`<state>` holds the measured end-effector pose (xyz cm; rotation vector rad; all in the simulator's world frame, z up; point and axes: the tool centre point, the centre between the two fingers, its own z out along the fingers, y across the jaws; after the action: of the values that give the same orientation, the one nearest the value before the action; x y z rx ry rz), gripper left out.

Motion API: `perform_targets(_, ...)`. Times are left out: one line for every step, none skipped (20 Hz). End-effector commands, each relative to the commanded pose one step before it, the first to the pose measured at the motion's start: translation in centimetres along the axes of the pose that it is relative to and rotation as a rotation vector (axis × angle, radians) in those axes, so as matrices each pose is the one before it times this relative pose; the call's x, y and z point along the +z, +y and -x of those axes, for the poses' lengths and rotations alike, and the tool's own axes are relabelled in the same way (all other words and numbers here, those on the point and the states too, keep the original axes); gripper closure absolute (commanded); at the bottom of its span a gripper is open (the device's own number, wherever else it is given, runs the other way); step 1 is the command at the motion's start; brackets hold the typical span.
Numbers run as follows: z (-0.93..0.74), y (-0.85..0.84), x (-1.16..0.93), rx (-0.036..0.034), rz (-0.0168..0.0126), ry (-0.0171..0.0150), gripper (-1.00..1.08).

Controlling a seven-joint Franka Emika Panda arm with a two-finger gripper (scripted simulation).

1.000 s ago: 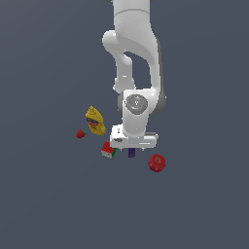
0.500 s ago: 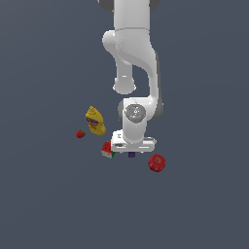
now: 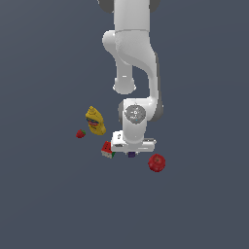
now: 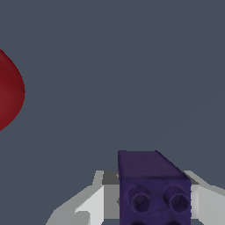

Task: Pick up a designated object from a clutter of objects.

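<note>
Purple block (image 3: pixel 132 154): exterior view, mostly hidden under the arm's hand, only a small dark sliver showing. Wrist view (image 4: pixel 154 189): lower part cut off by the frame edge.
Gripper (image 4: pixel 149 200): fingers (image 4: pixel 90 204) cropped at the edge; contact with the block cannot be told.
Red round fruit (image 4: pixel 9 90): cut off at the wrist picture's edge.
Strawberry (image 3: pixel 80 133): too small for detail.

block (image 3: pixel 132 154) under the pincer (image 3: pixel 132 153), between cube (image 3: pixel 107 150) and round fruit (image 3: pixel 156 163), bottle (image 3: pixel 95 120) beyond
</note>
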<state>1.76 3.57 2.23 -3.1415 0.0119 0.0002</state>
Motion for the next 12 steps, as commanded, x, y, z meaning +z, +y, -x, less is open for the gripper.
perform_targets(-0.014,0.014,0.029,0.00019,0.00008,0.00015,1.08)
perform_targets(0.000,0.000,0.000,0.00000,0.00000,0.00000,1.08)
perform_targets(0.007,-0.003,-0.025,0.00000,0.00000,0.00000,1.08)
perform_targets(0.008,-0.009,-0.021,0.00000,0.00000,0.00000,1.08)
perform_targets(0.024,-0.026,-0.062,0.00000,0.00000,0.00000,1.08)
perform_targets(0.040,-0.043,-0.103,0.00000,0.00000,0.00000,1.08)
perform_targets(0.057,-0.060,-0.144,0.00000,0.00000,0.00000,1.08)
perform_targets(0.073,-0.078,-0.186,0.00000,0.00000,0.00000,1.08)
perform_targets(0.089,-0.095,-0.227,0.00000,0.00000,0.00000,1.08)
perform_targets(0.105,-0.112,-0.269,0.00000,0.00000,0.00000,1.08)
perform_targets(0.121,-0.130,-0.311,0.00000,0.00000,0.00000,1.08)
perform_targets(0.137,-0.147,-0.353,0.00000,0.00000,0.00000,1.08)
